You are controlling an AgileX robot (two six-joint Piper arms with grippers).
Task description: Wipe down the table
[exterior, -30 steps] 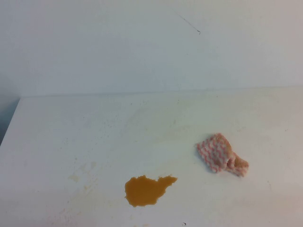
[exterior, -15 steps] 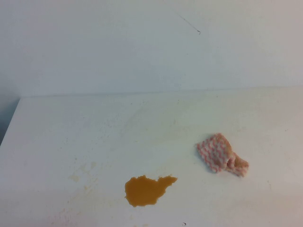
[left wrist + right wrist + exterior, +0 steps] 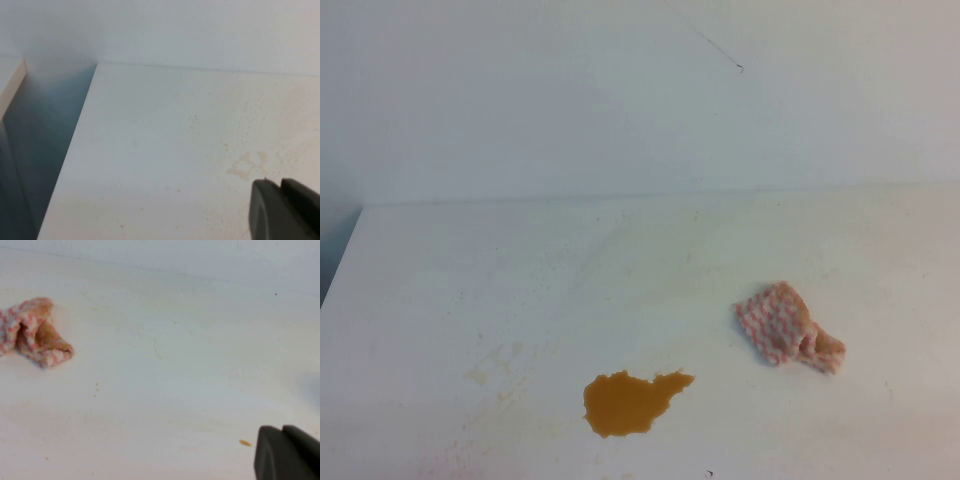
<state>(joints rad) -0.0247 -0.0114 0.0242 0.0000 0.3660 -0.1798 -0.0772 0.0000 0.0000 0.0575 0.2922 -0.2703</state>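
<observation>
Orange-brown spill (image 3: 628, 401) is sitting near the front edge of the white table (image 3: 500, 280), and the crumpled pink-and-white cloth (image 3: 788, 326) is lying apart from it, off to my right and a little farther back. My right gripper (image 3: 283, 447) is hovering over bare tabletop well apart from the cloth, its jaws pressing together. My left gripper (image 3: 281, 202) is hanging above the table's left side near faint dried marks (image 3: 247, 165), its jaws likewise pressing together

No writing or label can be read on the table (image 3: 520, 280) or cloth (image 3: 782, 325).
</observation>
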